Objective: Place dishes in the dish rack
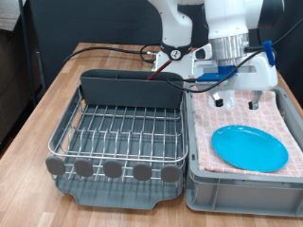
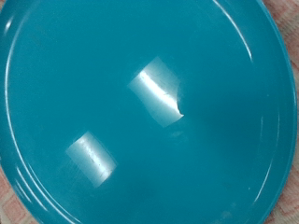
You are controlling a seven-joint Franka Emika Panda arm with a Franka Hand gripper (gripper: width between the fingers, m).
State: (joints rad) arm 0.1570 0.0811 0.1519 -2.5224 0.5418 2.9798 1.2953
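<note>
The round bright-blue plate [image 1: 249, 148] lies flat on the pink checked cloth in the grey tub [image 1: 241, 184] at the exterior view's right. It fills the wrist view [image 2: 140, 112], with light glare on it. My gripper [image 1: 238, 101] hangs above the tub's far end, just beyond the plate, with its fingers apart and nothing between them. The fingers do not show in the wrist view. The dish rack [image 1: 118, 132], silver wire on a dark grey tray with a tall back compartment, stands left of the tub with no dish showing on it. The white cup is out of view, and the wooden spoon's handle sticks up from the rack's back compartment.
Rack and tub stand side by side on a wooden table [image 1: 47, 90]. Cables [image 1: 123, 49] run across the table behind the rack. The robot base [image 1: 175, 38] stands at the back. The table's left edge runs near the rack.
</note>
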